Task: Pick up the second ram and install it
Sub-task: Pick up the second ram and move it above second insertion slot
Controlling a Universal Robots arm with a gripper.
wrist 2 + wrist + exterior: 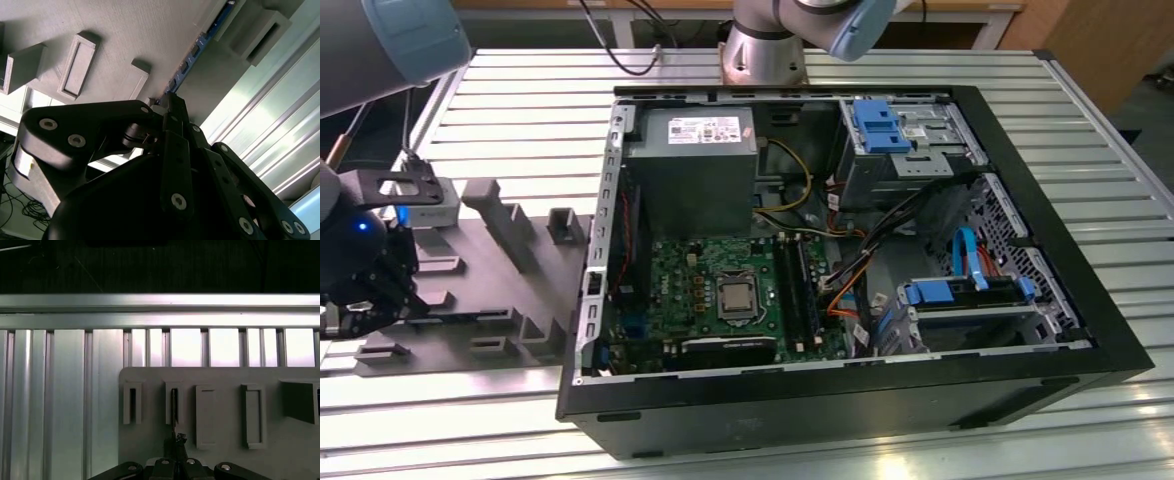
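Ribbed metal counter (520, 110) caught bright glare along slats. Wooden panel (1114, 45) stood beyond far corner, exterior view's right.

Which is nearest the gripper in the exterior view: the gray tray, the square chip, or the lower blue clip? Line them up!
1. Gray tray: beneath the gripper, at the exterior view's left.
2. Square chip: mid-picture, on the green board.
3. Lower blue clip: toward the exterior view's right.
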